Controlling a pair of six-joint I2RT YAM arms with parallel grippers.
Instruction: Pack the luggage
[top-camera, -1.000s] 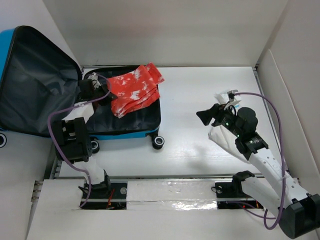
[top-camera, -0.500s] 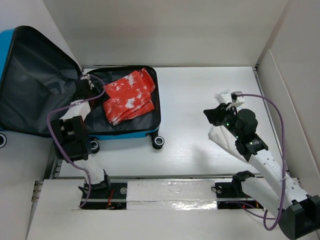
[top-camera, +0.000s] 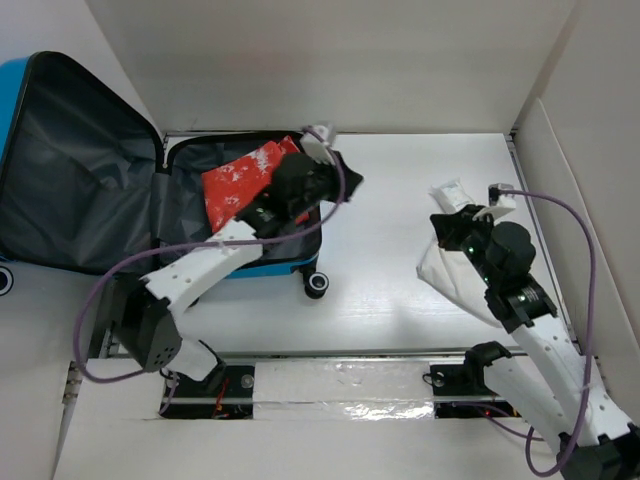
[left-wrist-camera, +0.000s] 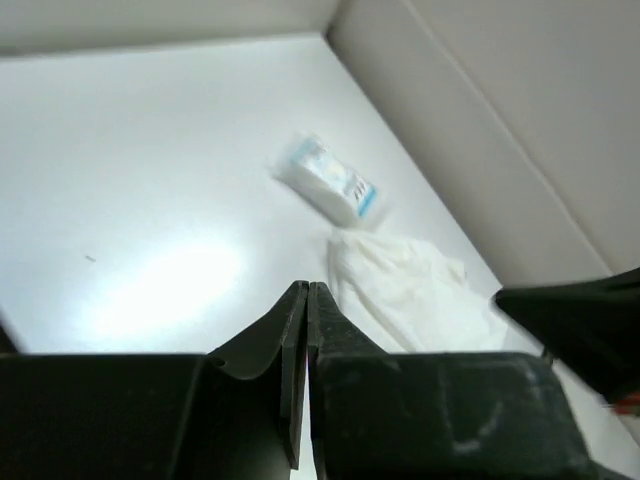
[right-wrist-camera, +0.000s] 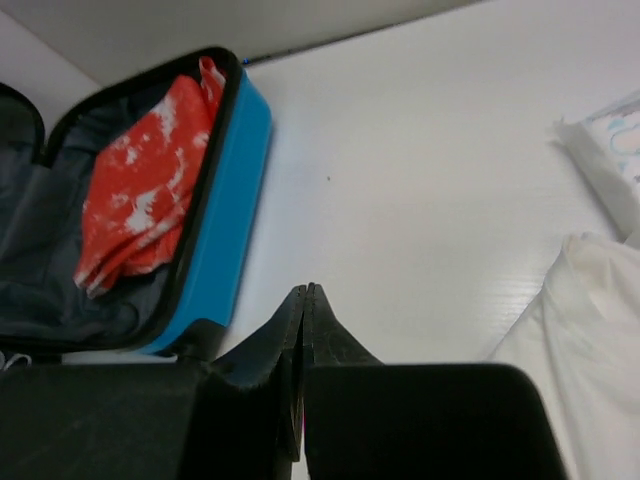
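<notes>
Luggage: lying wide open at the far left of the counter, lid flat out to the left, dark inside showing. Blue side wall plain to see from the right wrist. Holding one thing so far, a red cloth with white marks, tucked into the right half and lying a bit bunched up. So a start made, but looks far from done. Out on the right side of the counter, well apart from the suitcase: a white cloth and, just beside it, a small packet with blue print, both clear from the left wrist too. Probably both meant to go in, then the lid to be folded over and closed. Left end effector: reaching out past the right edge of the suitcase, pointing toward the white things, clenched tight with nothing in it. Right end effector: up over the white cloth, next to the packet, also clenched and grasping nothing. Next, most likely: opening up and picking one of the white things.
</notes>
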